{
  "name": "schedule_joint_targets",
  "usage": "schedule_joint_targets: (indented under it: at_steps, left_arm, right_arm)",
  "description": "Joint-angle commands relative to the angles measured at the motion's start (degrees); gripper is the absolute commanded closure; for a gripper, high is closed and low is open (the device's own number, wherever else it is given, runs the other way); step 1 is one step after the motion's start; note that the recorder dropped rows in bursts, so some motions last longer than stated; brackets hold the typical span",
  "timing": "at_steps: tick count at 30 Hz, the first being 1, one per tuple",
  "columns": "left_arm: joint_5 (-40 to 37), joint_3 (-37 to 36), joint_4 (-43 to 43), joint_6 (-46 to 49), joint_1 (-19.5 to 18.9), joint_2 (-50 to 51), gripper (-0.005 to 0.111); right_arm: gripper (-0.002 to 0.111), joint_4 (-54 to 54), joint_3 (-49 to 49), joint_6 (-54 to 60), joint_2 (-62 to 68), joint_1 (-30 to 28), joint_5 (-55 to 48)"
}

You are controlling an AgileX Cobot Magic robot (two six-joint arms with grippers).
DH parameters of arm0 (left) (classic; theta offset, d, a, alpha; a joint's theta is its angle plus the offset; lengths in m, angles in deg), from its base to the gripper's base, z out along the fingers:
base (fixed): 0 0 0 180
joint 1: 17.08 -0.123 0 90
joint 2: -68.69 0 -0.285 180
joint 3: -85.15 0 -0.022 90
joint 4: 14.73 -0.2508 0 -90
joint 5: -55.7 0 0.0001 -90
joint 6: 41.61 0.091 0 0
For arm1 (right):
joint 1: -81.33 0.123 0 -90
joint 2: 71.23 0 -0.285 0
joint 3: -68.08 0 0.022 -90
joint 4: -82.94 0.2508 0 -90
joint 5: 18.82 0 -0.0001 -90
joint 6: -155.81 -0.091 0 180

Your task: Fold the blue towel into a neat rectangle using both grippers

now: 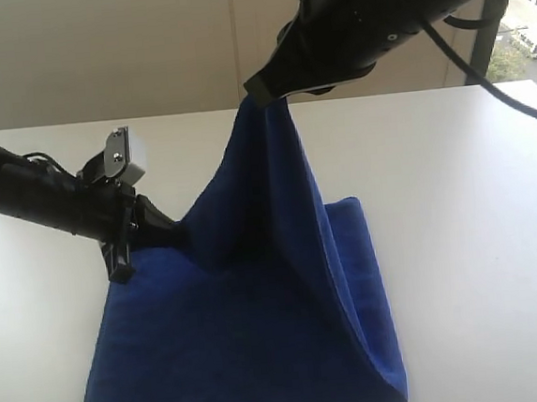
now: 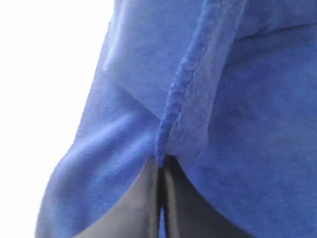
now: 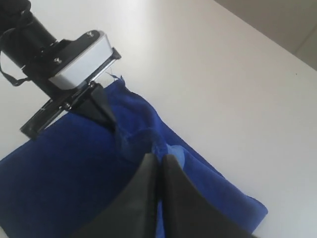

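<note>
The blue towel (image 1: 263,352) lies on the white table (image 1: 479,239), with one part pulled up into a tall peak. At the top of that peak my right gripper (image 1: 261,93) is shut on the towel's cloth, high above the table. My left gripper (image 1: 172,230) is shut on the towel's far left edge, low near the table. In the left wrist view the towel (image 2: 237,124) fills most of the frame and its hemmed edge runs into the closed left gripper (image 2: 162,163). In the right wrist view the right gripper (image 3: 159,159) pinches blue cloth (image 3: 74,173), and the left gripper (image 3: 110,120) shows above it.
A wall (image 1: 95,47) stands behind the table's far edge. A window (image 1: 529,9) shows at the upper right. Bare table surface lies to the left (image 1: 35,325) and right of the towel.
</note>
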Motion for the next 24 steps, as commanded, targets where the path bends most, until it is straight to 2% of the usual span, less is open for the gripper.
schedule_joint_targets:
  at_steps: [1, 5, 14, 24]
  left_arm:
    - [7.05, 0.18, 2.3, 9.1, 0.48, -3.59, 0.107]
    - [12.74, 0.18, 2.3, 9.1, 0.48, -5.22, 0.107]
    - [16.98, 1.49, 2.3, 9.1, 0.48, -6.78, 0.107]
    - [19.6, 4.72, 2.3, 9.1, 0.48, -6.65, 0.107]
  right_arm:
    - [0.108, 0.66, 0.01, -0.41, -2.07, -0.06, -1.72]
    - [0.108, 3.85, 0.01, 1.59, -2.21, -0.06, -4.07]
    - [0.108, 15.24, 0.01, 8.78, -2.0, 0.06, -8.08]
    - [0.108, 15.36, 0.13, 9.42, 1.03, 6.59, -8.45]
